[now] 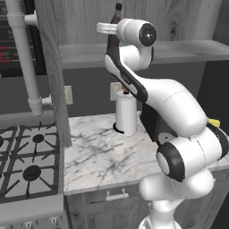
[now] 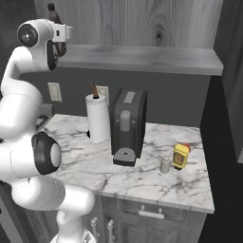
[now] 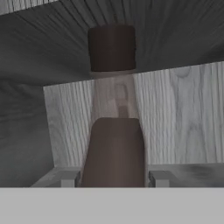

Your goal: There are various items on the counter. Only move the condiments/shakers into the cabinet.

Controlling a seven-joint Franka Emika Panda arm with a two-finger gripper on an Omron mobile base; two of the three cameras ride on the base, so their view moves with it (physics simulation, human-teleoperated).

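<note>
My gripper (image 3: 114,177) is shut on the tall dark brown bottle (image 3: 114,148), whose dark cap points up the hand view against the cabinet's grey wood-grain back. From the base views the brown bottle (image 1: 117,11) (image 2: 53,12) is held upright at the left end of the cabinet's pale shelf board (image 1: 179,51) (image 2: 142,59); my wrist hides its base, so I cannot tell whether it rests there. The small pale shaker (image 2: 164,165) and the yellow squeeze bottle (image 2: 180,156) stand side by side on the counter (image 2: 152,180) at the right.
A white paper-towel roll (image 2: 98,118) and a black coffee machine (image 2: 127,126) stand at the back of the counter below the shelf. The gas stove (image 1: 27,165) lies left of the counter. A dark cabinet side closes the right end.
</note>
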